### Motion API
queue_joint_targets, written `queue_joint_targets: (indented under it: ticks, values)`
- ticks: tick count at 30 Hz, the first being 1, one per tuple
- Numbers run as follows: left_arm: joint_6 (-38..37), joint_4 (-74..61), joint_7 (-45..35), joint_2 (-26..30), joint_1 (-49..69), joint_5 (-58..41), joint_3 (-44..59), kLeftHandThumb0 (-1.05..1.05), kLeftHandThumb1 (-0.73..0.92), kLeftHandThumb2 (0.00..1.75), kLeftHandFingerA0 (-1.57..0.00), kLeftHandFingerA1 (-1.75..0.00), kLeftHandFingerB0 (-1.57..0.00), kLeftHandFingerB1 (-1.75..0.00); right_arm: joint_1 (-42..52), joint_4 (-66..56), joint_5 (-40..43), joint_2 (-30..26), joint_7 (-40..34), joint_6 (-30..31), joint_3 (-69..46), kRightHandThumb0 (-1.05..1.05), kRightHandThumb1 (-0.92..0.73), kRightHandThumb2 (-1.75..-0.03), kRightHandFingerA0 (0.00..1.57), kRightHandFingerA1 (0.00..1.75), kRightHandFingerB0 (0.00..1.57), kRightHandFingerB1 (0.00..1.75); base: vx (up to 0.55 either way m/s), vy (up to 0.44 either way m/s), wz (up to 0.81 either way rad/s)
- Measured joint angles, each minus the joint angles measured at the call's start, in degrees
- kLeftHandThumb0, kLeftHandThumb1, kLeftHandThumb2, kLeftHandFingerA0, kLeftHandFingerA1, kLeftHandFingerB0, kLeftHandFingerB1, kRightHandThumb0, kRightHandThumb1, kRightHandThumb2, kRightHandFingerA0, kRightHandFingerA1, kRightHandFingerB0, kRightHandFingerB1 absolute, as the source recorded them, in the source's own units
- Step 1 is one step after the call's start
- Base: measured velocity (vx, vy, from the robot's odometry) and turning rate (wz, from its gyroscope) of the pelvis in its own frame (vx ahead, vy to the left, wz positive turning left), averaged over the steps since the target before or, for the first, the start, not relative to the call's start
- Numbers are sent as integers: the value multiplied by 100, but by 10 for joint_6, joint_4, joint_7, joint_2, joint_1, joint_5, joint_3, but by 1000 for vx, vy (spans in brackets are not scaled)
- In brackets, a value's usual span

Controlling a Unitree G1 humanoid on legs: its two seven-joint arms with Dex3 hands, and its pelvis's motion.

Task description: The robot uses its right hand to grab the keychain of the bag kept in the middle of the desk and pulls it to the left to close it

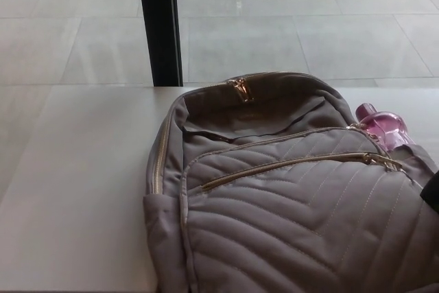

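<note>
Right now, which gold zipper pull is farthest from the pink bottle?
The pull at the backpack's top middle, on the main opening's rim. The other two sit at its right side, beside the pink bottle.

Only 1 small bit of the robot shows: its right hand (432,192). It is a plain black lump, too cut off to see more.
</note>
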Motion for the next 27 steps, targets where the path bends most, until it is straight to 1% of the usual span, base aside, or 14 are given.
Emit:
queue_joint_targets:
  ticks: [1, 2, 3, 5, 6, 9, 15, 17, 19, 21, 22, 24, 26, 27]
  values:
    - [0, 0, 0, 0, 0, 0, 0, -61, 67, 61, -77, -55, -59, -44, -3, 0, 2, 4, -2, -3, -3, -2, -55, -112, 81, 174, 73, 149, 0, 0, 0]
    - [0, 0, 0, 0, 0, 0, 1, -60, 68, 61, -78, -55, -58, -44, -7, 0, 3, 8, -4, -6, -7, -2, -50, -117, 83, 175, 78, 152, 0, 0, 0]
    - [0, 1, 0, 0, 0, 0, 1, -60, 68, 61, -77, -55, -58, -44, -10, 1, 4, 11, -5, -9, -11, 0, -49, -118, 85, 174, 75, 146, 0, 0, 0]
    - [0, 2, 1, 0, 0, 0, 2, -61, 68, 61, -75, -53, -58, -44, -25, 0, 15, 22, -4, -10, -24, 0, -50, -115, 85, 174, 75, 146, 0, 0, 0]
    - [0, 2, 1, 0, 0, -1, 2, -62, 68, 61, -75, -54, -59, -45, -31, -1, 20, 26, -4, -10, -28, -3, -52, -110, 84, 174, 80, 148, 0, 0, 0]
    - [-1, 3, 3, 0, 1, -1, 2, -61, 69, 61, -76, -54, -58, -45, -57, 0, 28, 34, 0, -8, -35, -6, -49, -115, 89, 171, 83, 145, 0, 0, 0]
    - [-1, 3, 4, 0, 1, -3, 8, -62, 71, 62, -76, -54, -55, -45, -99, 0, 45, 35, 14, -3, -37, -9, -48, -114, 85, 174, 79, 148, 0, 0, 0]
    - [-1, 3, 3, 0, 1, -3, 9, -63, 71, 61, -77, -55, -55, -45, -107, -4, 49, 35, 23, 2, -36, -4, -49, -114, 88, 173, 76, 144, 0, 0, 0]
    - [-2, 4, 3, 0, 1, -4, 9, -62, 72, 62, -75, -55, -53, -45, -116, -12, 53, 36, 31, 8, -32, -5, -48, -117, 86, 172, 79, 147, 0, 0, 0]
    - [-2, 4, 3, 0, 1, -5, 10, -63, 72, 62, -75, -56, -53, -45, -126, -17, 57, 44, 39, 14, -20, -5, -48, -117, 89, 174, 75, 148, 0, 0, 0]
    - [-2, 4, 3, 0, 1, -5, 10, -64, 71, 62, -76, -56, -54, -45, -130, -17, 58, 49, 41, 15, -15, -6, -49, -113, 87, 175, 80, 151, 0, 0, 0]
    - [-2, 4, 3, 0, 0, -6, 12, -64, 71, 62, -76, -57, -53, -46, -137, -16, 60, 59, 45, 19, -4, -7, -50, -113, 86, 174, 78, 151, 0, 0, 0]
    - [-2, 4, 3, 0, 0, -7, 13, -64, 72, 62, -77, -58, -54, -46, -146, -14, 60, 68, 48, 21, 8, -10, -58, -100, 82, 175, 73, 157, 0, 0, 0]
    - [-2, 4, 3, 0, 0, -7, 13, -63, 73, 63, -75, -56, -52, -45, -151, -12, 61, 74, 49, 21, 15, -10, -59, -99, 81, 175, 73, 155, 0, 0, 0]
